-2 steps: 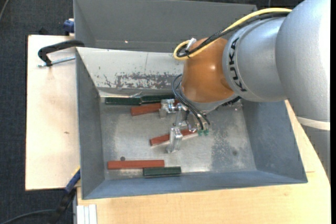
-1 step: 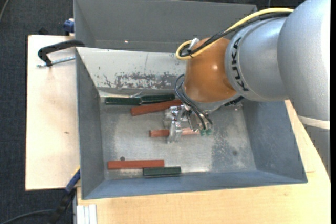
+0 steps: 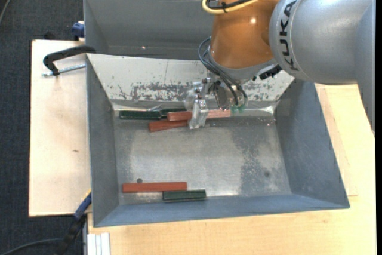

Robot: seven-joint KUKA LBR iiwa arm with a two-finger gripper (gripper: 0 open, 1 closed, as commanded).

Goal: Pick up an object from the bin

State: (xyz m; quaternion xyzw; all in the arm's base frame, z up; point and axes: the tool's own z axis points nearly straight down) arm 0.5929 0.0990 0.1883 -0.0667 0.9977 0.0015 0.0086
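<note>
Lying well to the left of the jaws, a dark green flat bar point(image 3: 140, 114) rests along the foot of the back wall of the grey metal bin point(image 3: 310, 146). In front of the jaws and to their left, near the front wall, a red flat bar point(image 3: 154, 187) lies with a second dark green bar point(image 3: 184, 194) touching its right end. Just left of the jaws, a red-brown flat bar point(image 3: 169, 123) lies slightly tilted, its right end reaching the gripper point(image 3: 198, 113). The gripper hangs low at the back wall, right at that end. Whether the jaws have hold of the bar, or how far apart they stand, cannot be told. Just right of the jaws a pinkish-red strip point(image 3: 218, 115) runs along the wall's foot. Above sits the orange wrist cover point(image 3: 242, 27).
</note>
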